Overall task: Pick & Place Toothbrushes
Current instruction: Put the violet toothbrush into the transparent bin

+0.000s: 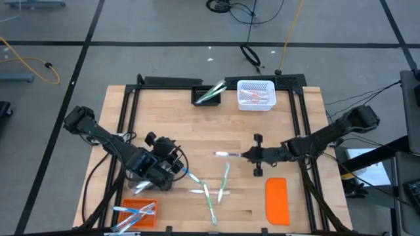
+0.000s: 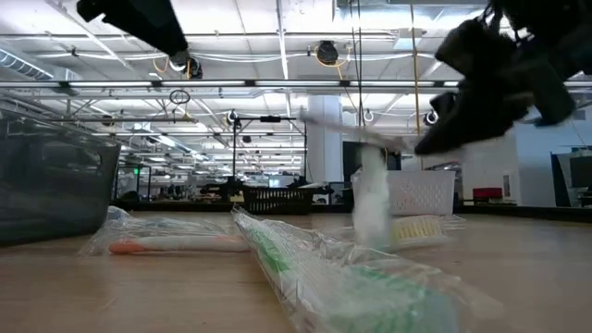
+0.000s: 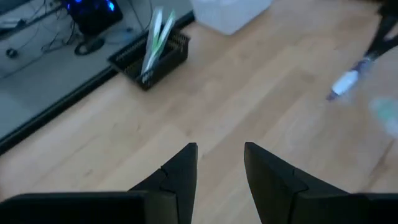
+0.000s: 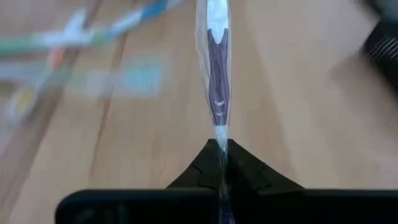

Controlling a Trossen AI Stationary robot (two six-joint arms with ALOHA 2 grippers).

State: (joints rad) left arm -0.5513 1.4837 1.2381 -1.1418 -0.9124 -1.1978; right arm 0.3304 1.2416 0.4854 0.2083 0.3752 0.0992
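Now the right pincer [image 4: 221,149] pinches a purple toothbrush [image 4: 217,81] near the middle of the table; next, presumably carrying it to the white basket.

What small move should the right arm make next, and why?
Probably move toward the white basket. The right gripper is shut on a purple toothbrush, which is already lifted clear of the loose toothbrushes on the table, so it can be carried across.
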